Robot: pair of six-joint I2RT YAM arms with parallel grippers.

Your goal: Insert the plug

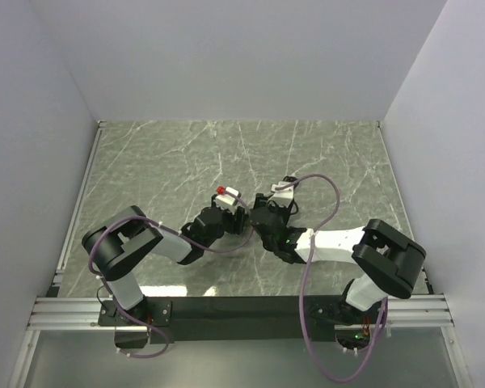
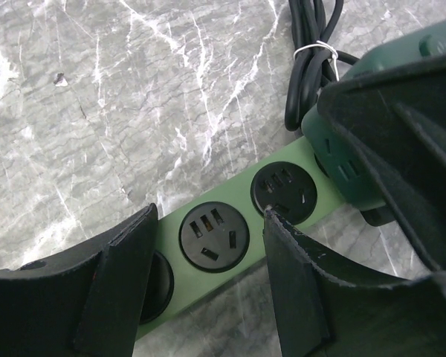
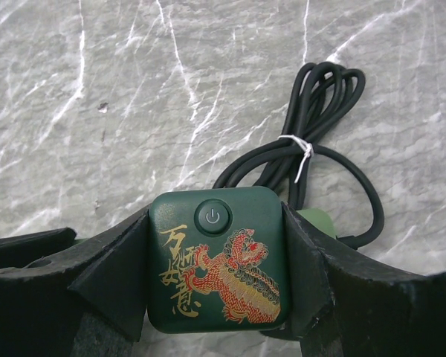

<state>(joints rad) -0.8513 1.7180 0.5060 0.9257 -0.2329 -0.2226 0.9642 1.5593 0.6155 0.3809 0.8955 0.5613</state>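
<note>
A light green power strip with round black sockets lies diagonally on the marble table. My left gripper is open, its fingers straddling one socket just above the strip. My right gripper is shut on the plug, a dark green square block with a power button and a red-gold lion picture. In the left wrist view the plug sits at the strip's far end; I cannot tell how deep it is seated. In the top view both grippers meet mid-table and hide the strip.
A coiled black cable bound with a white tie lies just beyond the plug; it also shows in the left wrist view. The grey-green marble table is ringed by white walls.
</note>
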